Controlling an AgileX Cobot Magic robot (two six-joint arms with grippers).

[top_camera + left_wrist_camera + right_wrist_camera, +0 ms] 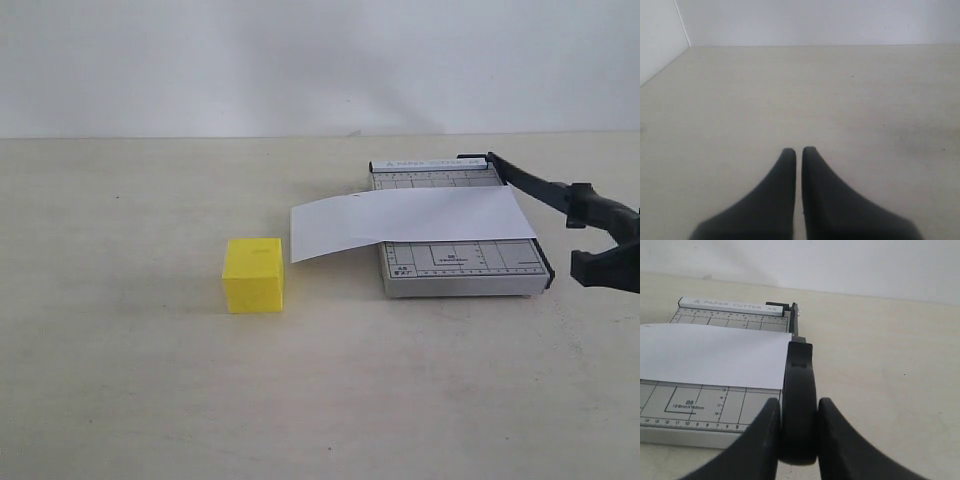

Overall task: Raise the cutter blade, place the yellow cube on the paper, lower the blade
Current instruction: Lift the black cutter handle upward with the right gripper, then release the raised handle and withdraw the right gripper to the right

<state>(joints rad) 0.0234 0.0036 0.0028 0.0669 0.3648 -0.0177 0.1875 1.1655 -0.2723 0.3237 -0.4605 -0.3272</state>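
Note:
The yellow cube [253,275] stands on the table, left of the paper [410,220] and apart from it. This white sheet lies across the grey cutter board [460,268] and overhangs its left side. The cutter blade [530,180] is tilted up from its hinge at the board's far corner. My right gripper [603,240] is shut on the blade's thick black handle [799,380], its fingers [765,440] pressed against both sides. The paper [710,355] and the ruled board [695,407] lie beside the handle. My left gripper [796,150] is shut on nothing above bare table.
The pale tabletop [150,380] runs to a white wall [300,60] at the back. A white side wall [657,35] meets the table in the left wrist view.

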